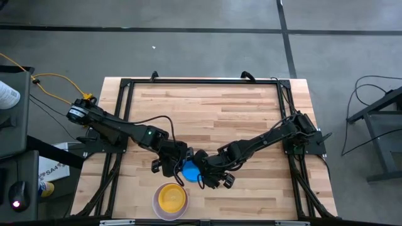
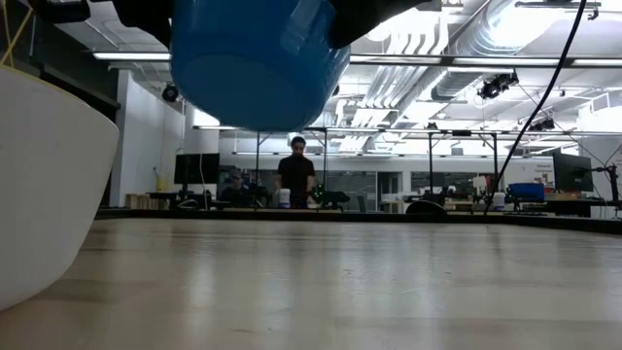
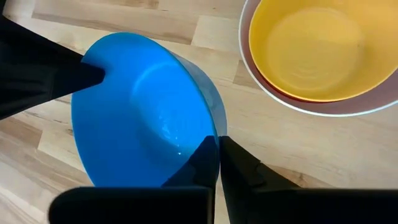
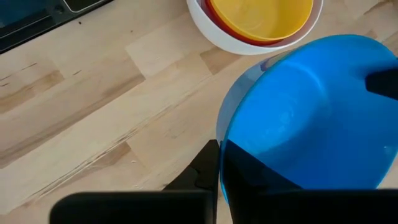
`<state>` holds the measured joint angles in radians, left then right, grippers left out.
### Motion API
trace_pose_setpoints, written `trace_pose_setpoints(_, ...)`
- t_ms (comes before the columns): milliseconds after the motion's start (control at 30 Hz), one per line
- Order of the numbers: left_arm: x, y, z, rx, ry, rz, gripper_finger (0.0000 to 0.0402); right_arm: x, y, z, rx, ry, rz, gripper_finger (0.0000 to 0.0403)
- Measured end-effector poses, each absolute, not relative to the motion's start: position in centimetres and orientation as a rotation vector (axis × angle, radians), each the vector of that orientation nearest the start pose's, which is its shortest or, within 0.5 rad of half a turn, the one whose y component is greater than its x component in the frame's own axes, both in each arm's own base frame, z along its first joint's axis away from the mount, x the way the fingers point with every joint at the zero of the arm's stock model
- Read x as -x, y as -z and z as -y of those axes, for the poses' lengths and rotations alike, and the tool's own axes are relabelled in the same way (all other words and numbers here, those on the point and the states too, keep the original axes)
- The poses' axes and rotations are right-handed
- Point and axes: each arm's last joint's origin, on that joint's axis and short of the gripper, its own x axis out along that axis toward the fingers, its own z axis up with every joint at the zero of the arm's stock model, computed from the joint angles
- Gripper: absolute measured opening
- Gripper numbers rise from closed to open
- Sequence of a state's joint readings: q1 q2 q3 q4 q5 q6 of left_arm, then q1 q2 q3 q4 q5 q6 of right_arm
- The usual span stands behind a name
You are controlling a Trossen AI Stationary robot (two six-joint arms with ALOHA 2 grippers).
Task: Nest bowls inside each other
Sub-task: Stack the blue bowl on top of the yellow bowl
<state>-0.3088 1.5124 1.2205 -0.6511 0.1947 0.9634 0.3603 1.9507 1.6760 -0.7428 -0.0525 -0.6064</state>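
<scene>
Pale wooden planks made up the table top, framed by black rails, with grey floor all around it. Beyond the far edge, in the low view, a large hall with ceiling lights stretched away, and a person stood there among benches and screens.

Near the front edge of the table, a little left of centre, sat the stack of bowls: the white bowl outermost, a pink-red bowl showing only as a thin rim inside it, and the yellow bowl on top. No other bowl in the stack could be made out.

Just beyond the stack, towards the middle, the blue bowl was held off the wood; the low view showed its underside hanging clear above the surface. Both arms met at it. The left gripper reached in from the left, its fingers clamped together on the blue bowl's rim, one inside the wall and one outside. The right gripper came in from the right and was likewise closed on the opposite rim, its fingers pinching the wall.

The blue bowl stood apart from the stack, not over it.
</scene>
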Motion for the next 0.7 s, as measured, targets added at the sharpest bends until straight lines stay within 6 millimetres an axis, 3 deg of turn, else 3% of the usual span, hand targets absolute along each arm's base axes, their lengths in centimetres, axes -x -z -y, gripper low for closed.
trace_pose_setpoints(400, -29.7, -27.7, 10.1, -0.912, 0.902, -0.629, 0.0001, -39.2, -25.9, -15.8, 0.717, -0.673, -0.853, 0.0048)
trace_pose_setpoints(700, -29.8, -27.7, 10.2, -0.918, 0.935, -0.601, 0.0000, -38.6, -25.9, -17.4, 0.857, -0.679, -0.818, 0.0053)
